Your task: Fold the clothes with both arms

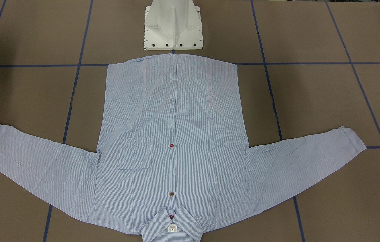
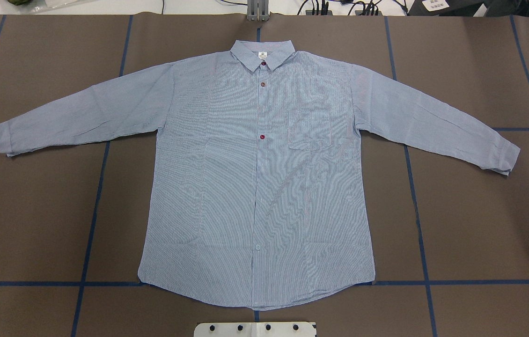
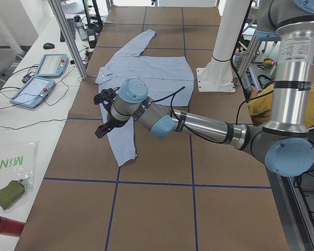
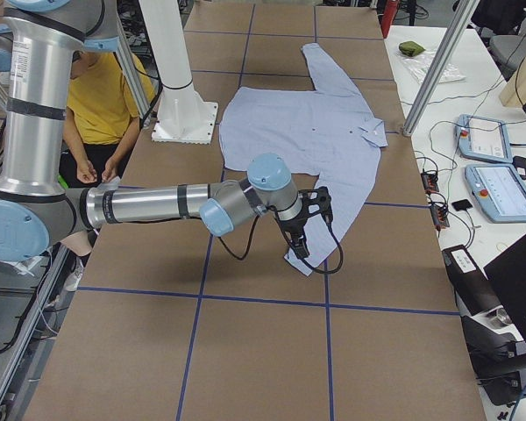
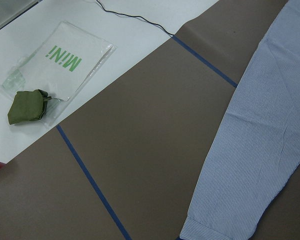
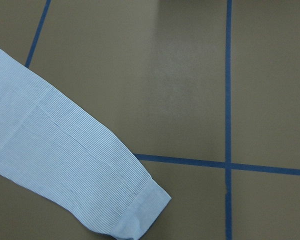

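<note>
The shirt point(image 2: 255, 178), light blue with fine white stripes, lies flat and face up in the middle of the table point(image 2: 480, 224), buttoned down its front. Its hem is toward the white pedestal base point(image 1: 173, 25) and its collar point(image 2: 262, 52) toward the far edge. Dark red buttons point(image 2: 262, 136) run down the placket, a small white label point(image 2: 262, 55) sits inside the collar, and a chest pocket point(image 2: 309, 129) lies beside the placket. Both sleeves spread outward, one point(image 2: 82, 114) to the robot's left and the other point(image 2: 437, 124) to its right, with the cuffs resting on the brown surface crossed by blue tape lines point(image 2: 419, 210). The left arm point(image 3: 199, 125) reaches out well above the table, its left gripper point(image 3: 102, 115) over the left sleeve near the cuff. The right arm point(image 4: 158, 203) does likewise, its right gripper point(image 4: 309, 226) beyond the right sleeve's end. The jaws of both stand open. Beside the table's edge lie a green pouch point(image 5: 27, 106) and a clear bag printed "MINI" point(image 5: 65, 62). A person in a yellow top point(image 4: 101, 105) sits behind the base.
</note>
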Robot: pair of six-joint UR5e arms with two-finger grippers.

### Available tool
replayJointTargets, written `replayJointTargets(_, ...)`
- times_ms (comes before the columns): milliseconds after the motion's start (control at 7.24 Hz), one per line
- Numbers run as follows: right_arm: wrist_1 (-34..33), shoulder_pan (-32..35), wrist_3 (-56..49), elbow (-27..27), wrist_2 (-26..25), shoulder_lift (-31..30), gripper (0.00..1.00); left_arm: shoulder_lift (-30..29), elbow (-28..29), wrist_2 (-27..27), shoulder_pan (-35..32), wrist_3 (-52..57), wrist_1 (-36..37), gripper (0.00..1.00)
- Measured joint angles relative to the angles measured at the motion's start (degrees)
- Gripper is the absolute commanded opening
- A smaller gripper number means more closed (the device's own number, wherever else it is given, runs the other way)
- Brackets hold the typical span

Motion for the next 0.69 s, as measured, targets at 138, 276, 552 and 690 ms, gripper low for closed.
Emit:
replayJointTargets(138,9.5,-5.7,10.3,-3.9,-4.9,0.2,0.99,0.1,0.0,0.0,0.0,0.0,0.0,1.00)
replayJointTargets(276,16.9,-10.9,18.0,-7.2,-10.0,0.3,0.97,0.2,-0.1,0.0,0.0,0.1,0.0,1.00)
replayJointTargets(552,24.9,-18.7,27.6,-11.2,-17.9,0.4,0.73,0.5,-0.2,0.0,0.0,0.2,-0.1,1.00)
replayJointTargets(690,28.0,-21.3,31.3,-13.0,-20.4,0.3,0.68,0.6,-0.2,0.0,-0.1,0.2,-0.2,1.00)
